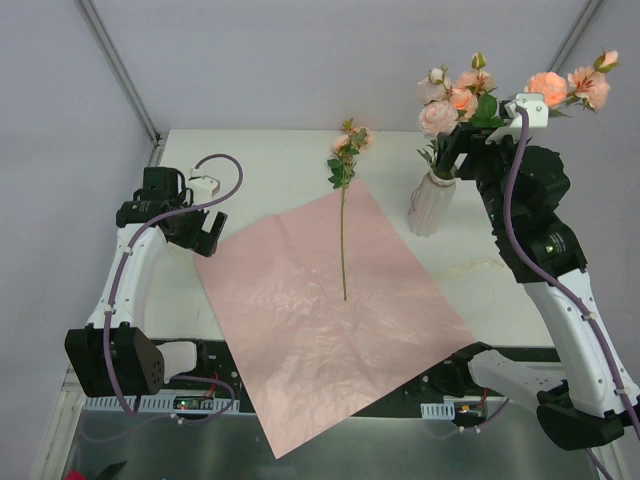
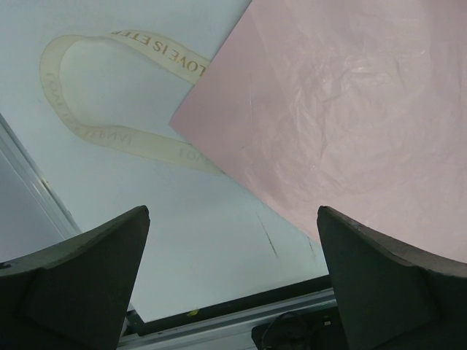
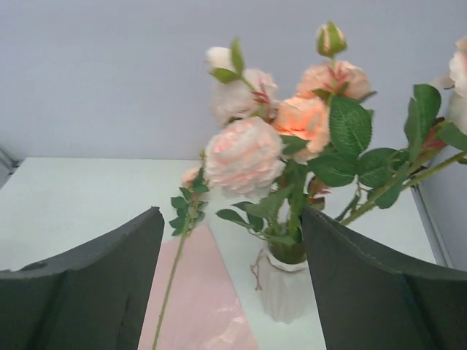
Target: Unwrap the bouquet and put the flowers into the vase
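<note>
One ribbed off-white vase point(image 1: 431, 205) upper right holding several peach-pink roses point(image 1: 440, 115), one thin-stemmed loose rose point(image 1: 343, 240) centre on one crinkled pink paper sheet point(image 1: 300, 320), one cream ribbon point(image 2: 95, 135) loop, left gripper point(image 2: 232, 211) and right gripper point(image 3: 232, 215) spread wide, empty

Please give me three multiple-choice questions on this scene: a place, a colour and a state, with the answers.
1. The vase is: A blue; B off-white; C black.
2. The lone rose stem lies: A in the vase; B on the floor; C on the pink paper.
3. The left gripper is: A open, empty; B shut on the stem; C shut on the paper.
Answers: B, its ribbed body is pale cream; C, it rests across the sheet; A, its fingers stand wide apart, nothing between.
</note>
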